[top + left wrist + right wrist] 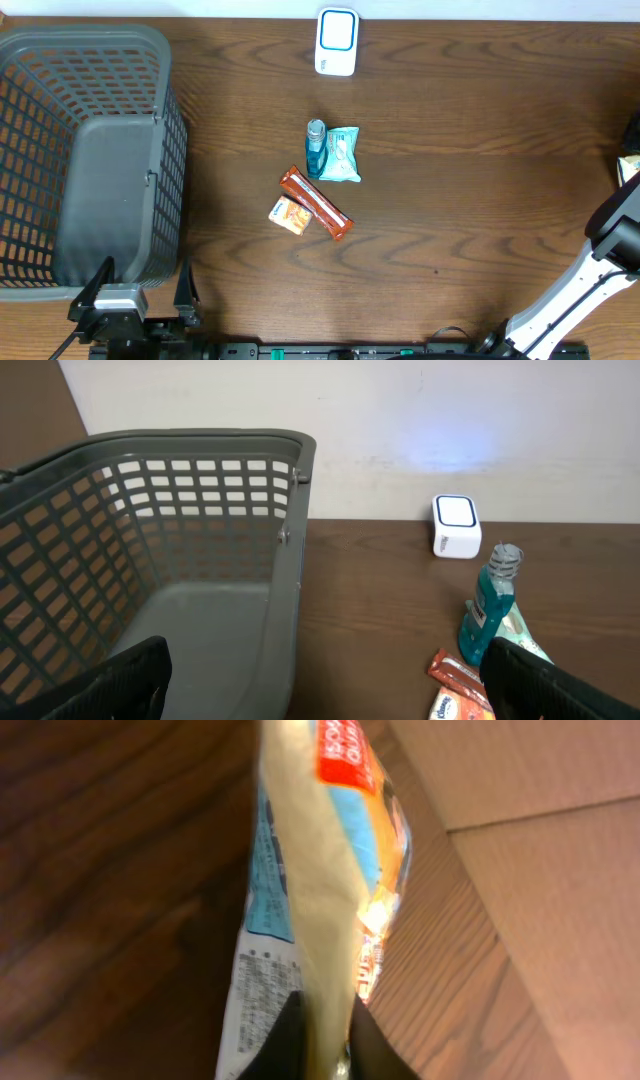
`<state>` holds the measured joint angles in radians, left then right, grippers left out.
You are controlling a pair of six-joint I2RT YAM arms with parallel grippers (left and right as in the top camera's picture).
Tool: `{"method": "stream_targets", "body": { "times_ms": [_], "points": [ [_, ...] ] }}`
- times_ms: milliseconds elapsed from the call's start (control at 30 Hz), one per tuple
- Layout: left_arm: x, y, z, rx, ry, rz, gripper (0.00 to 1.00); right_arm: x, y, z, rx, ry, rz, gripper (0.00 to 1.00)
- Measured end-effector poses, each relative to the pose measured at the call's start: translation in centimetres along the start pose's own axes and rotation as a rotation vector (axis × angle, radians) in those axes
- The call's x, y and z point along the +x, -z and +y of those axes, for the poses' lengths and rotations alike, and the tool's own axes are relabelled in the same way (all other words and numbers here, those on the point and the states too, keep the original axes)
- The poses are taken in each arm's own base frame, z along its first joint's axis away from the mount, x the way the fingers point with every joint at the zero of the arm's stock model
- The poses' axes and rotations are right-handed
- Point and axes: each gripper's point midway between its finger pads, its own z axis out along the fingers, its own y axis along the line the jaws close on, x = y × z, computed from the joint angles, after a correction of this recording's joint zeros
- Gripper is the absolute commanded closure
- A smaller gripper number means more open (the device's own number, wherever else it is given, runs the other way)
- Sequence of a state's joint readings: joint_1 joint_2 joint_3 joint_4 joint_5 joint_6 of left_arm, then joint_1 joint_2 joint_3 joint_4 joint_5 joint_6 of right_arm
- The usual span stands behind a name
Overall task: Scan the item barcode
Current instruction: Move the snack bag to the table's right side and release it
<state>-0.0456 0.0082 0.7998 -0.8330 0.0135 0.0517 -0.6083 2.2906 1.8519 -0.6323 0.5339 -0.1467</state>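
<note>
Packet [300, 870] pinched edge-on by R gripper [330, 1025], prob. for scanning, far from scanner [336, 42]; L gripper [322, 660] spread, idle.

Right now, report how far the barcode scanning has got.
Done: nothing visibly; the grey plastic mesh basket holds no items. In hand: the right tool pinches a cream-and-blue snack packet, far from the white-and-blue scanner. Left: scanning it, then probably the blue bottle, teal pouch, orange bar and small orange packet.
</note>
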Motion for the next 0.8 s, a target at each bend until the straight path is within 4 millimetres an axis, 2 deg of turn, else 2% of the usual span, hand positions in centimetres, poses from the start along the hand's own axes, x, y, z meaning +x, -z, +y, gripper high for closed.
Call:
{"method": "stream_targets", "body": {
  "times_ms": [67, 100, 133, 233, 367, 433, 467, 567, 667, 733, 800],
  "points": [
    [0.0, 0.0, 0.0, 0.0, 0.0, 0.0, 0.02, 0.2, -0.1, -0.3, 0.005, -0.027, 0.006, 0.32],
    [0.0, 0.0, 0.0, 0.0, 0.0, 0.0, 0.02, 0.2, -0.1, -0.4, 0.007, -0.042, 0.009, 0.25],
    [0.0, 0.0, 0.0, 0.0, 0.0, 0.0, 0.02, 0.4, -0.2, -0.4, 0.01, -0.051, 0.014, 0.23],
    [0.0, 0.0, 0.0, 0.0, 0.0, 0.0, 0.02, 0.7, -0.2, -0.5, 0.014, -0.072, 0.028, 0.02],
    [0.0, 0.0, 0.0, 0.0, 0.0, 0.0, 0.02, 0.3, 1.0, -0.4, -0.011, -0.135, 0.014, 0.01],
    [0.0, 0.0, 0.0, 0.0, 0.0, 0.0, 0.02, -1.0, 3.0, -0.2, -0.06, -0.174, -0.03, 0.01],
    [0.0, 0.0, 0.0, 0.0, 0.0, 0.0, 0.02, -1.8, 4.4, 0.0, -0.099, -0.195, -0.061, 0.01],
    [0.0, 0.0, 0.0, 0.0, 0.0, 0.0, 0.02, -4.9, 10.6, 0.9, -0.269, -0.257, -0.186, 0.01],
    [0.0, 0.0, 0.0, 0.0, 0.0, 0.0, 0.02, -7.5, 19.2, 2.5, -0.528, -0.308, -0.319, 0.01],
    [0.0, 0.0, 0.0, 0.0, 0.0, 0.0, 0.02, -8.1, 25.4, 4.5, -0.756, -0.302, -0.383, 0.01],
    [0.0, 0.0, 0.0, 0.0, 0.0, 0.0, 0.02, -8.0, 30.3, 6.5, -0.953, -0.257, -0.419, 0.01]
  ]
}}
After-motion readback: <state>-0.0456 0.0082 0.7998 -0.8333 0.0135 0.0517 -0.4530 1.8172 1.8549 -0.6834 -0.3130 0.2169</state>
